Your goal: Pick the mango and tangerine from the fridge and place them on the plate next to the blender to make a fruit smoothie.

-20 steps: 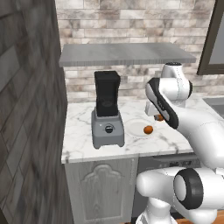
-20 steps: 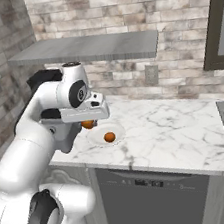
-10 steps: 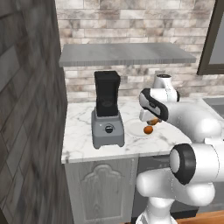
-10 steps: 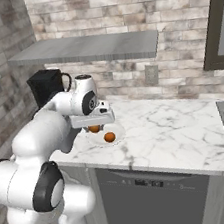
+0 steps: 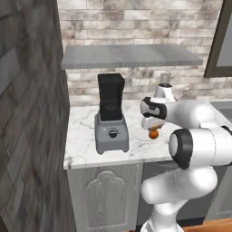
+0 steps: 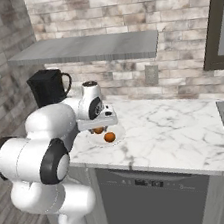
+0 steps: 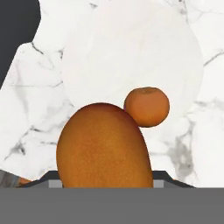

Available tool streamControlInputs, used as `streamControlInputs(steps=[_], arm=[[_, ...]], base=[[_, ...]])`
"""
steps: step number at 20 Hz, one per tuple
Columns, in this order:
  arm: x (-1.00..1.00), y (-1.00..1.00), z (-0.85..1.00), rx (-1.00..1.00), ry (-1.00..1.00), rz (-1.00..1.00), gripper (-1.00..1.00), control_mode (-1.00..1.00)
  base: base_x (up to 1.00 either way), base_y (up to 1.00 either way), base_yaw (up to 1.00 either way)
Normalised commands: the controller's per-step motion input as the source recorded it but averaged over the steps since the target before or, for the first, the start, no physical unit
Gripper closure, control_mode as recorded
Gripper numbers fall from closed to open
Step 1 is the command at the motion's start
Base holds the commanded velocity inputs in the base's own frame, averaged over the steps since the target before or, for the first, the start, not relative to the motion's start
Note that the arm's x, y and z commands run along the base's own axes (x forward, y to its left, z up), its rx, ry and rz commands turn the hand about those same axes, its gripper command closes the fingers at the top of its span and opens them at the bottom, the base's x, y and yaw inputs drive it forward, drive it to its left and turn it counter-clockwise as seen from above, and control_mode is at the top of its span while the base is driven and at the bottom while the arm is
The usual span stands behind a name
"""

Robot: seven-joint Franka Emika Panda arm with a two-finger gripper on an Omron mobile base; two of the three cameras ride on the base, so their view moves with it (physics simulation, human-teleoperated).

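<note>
Now the pincer (image 6: 99,129) hangs over the plate (image 6: 119,139), clamped on the mango (image 7: 104,146), which fills the lower middle of the hand view between the finger tips. The plate lies on the marble table (image 6: 177,130) just to the right of the blender (image 5: 111,114), seen from the left base view. The tangerine (image 7: 146,106) already rests on the plate, on the side away from the blender and toward the plate's front rim. In the hand view the mango overlaps the tangerine's edge, but I cannot tell whether they touch or how high the mango sits above the plate.

The step in hand, as I judge it, is setting the mango down. To do it well, lower it slowly onto the bare part of the plate on the blender side of the tangerine, so the long fruit does not land on the small one or push it off the rim. Part the fingers only once the mango bears on the plate, then lift straight up, since a rounded fruit may roll if nudged on the way out.
</note>
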Motion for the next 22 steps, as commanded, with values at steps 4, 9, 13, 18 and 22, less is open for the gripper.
streamControlInputs(steps=[4,9,13,18,22], arm=[[0.47,0.0,-0.42,0.01,0.0,0.07,1.0,-1.0],[0.59,0.0,-0.43,0.01,-0.01,0.05,1.0,-1.0],[0.64,0.05,-0.32,0.02,-0.03,0.01,-1.0,-1.0],[0.3,0.04,-0.06,0.0,-0.02,-0.01,-1.0,-1.0],[-0.02,0.0,0.06,0.0,-0.01,0.0,-1.0,-1.0]], base=[[0.0,0.0,0.0],[0.0,0.0,0.0],[0.0,0.0,0.0],[0.0,0.0,0.0],[0.0,0.0,0.0]])
